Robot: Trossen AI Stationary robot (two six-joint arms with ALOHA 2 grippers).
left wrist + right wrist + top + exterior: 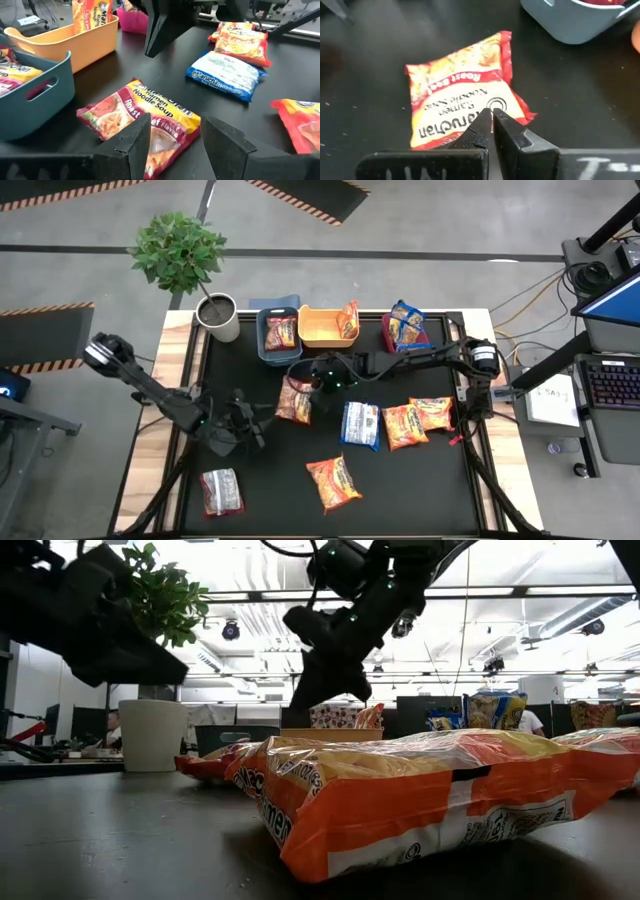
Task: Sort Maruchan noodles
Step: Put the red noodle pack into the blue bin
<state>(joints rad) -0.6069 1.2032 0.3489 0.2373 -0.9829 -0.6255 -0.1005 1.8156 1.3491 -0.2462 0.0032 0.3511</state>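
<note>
A dark red Maruchan noodle packet (295, 401) lies flat on the black mat, left of the middle. My left gripper (175, 144) is open, low over the mat on the packet's (140, 117) near-left side, and its fingers stand short of it. My right gripper (493, 120) is shut and points slanting down over the same packet (460, 90), with its tip (148, 51) clear above the packet. More packets lie flat on the mat: a blue one (360, 425), two orange ones (405, 426) (432, 413), another orange one (335, 483) and a red one (222, 492).
Along the far edge stand a blue-grey bin (262, 340) holding a red packet, a yellow bin (312, 332) with an orange packet leaning inside, and a red bin (424, 338) with blue packets. A potted plant (218, 317) stands at the far left corner.
</note>
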